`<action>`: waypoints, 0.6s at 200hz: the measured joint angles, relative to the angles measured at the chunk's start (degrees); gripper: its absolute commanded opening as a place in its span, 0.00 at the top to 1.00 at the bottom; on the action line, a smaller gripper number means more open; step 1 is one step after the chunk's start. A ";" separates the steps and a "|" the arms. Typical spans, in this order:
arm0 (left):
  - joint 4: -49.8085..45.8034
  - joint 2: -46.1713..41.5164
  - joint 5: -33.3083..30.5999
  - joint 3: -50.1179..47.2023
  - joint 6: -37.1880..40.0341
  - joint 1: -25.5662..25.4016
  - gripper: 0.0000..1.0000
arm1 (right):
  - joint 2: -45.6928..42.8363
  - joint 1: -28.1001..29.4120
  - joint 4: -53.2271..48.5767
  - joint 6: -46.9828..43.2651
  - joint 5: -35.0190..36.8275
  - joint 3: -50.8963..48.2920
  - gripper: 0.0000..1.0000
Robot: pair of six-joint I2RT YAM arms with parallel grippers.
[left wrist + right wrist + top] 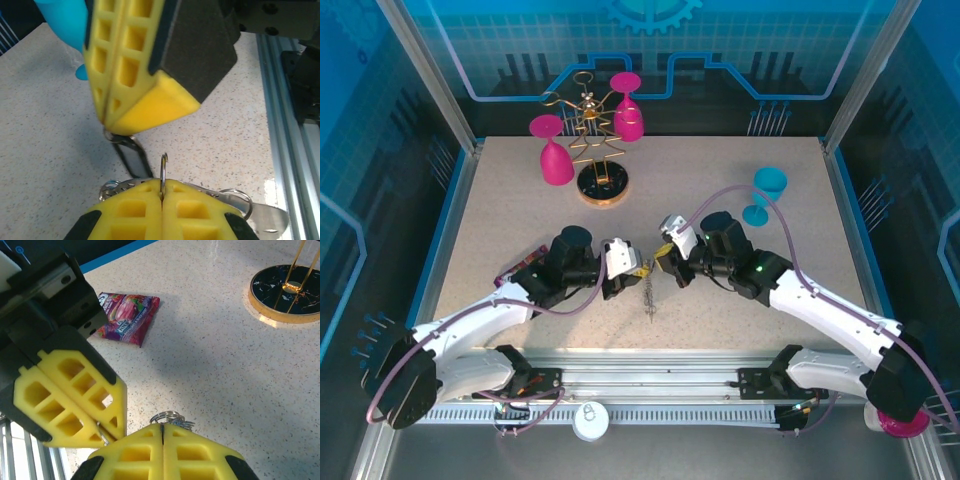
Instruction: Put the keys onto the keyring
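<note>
Keyring (650, 296) hangs as a thin grey chain between the two grippers, mid-table toward the near edge, with its lower end free above the surface. Left gripper (639, 270) is pressed together, pinching the keyring where a thin wire loop of it stands up from the seam of the yellow fingers (135, 212). Right gripper (666, 264) is also pressed together, its tip nipping a small dark-rimmed key (121, 140) by the head; the blade is too blurred to read. The two gripper tips face each other, just apart.

Small silver split rings (112, 188) bunch right beside the left fingers. A silver key blade (270, 218) sticks out on their other side; I cannot tell which key it is.

Around them:
- A gold wire rack (599, 150) stands at the far edge, left of centre, with pink glasses (556, 158) at it.
- A blue glass (765, 190) stands toward the right edge, beyond the right arm.
- A snack packet (127, 315) lies flat toward the left edge, beside the left arm.
- A white round cap (590, 421) sits on the near rail.
</note>
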 measured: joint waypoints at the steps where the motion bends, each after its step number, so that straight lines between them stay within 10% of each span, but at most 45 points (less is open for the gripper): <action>1: 0.04 -0.04 -0.11 -0.02 0.07 0.00 1.00 | -0.04 0.00 -0.02 -0.02 0.02 -0.02 1.00; 120: 3.80 -3.50 -8.46 -3.82 7.76 -2.71 1.00 | -0.85 -0.02 -2.08 -9.31 -11.23 -1.25 1.00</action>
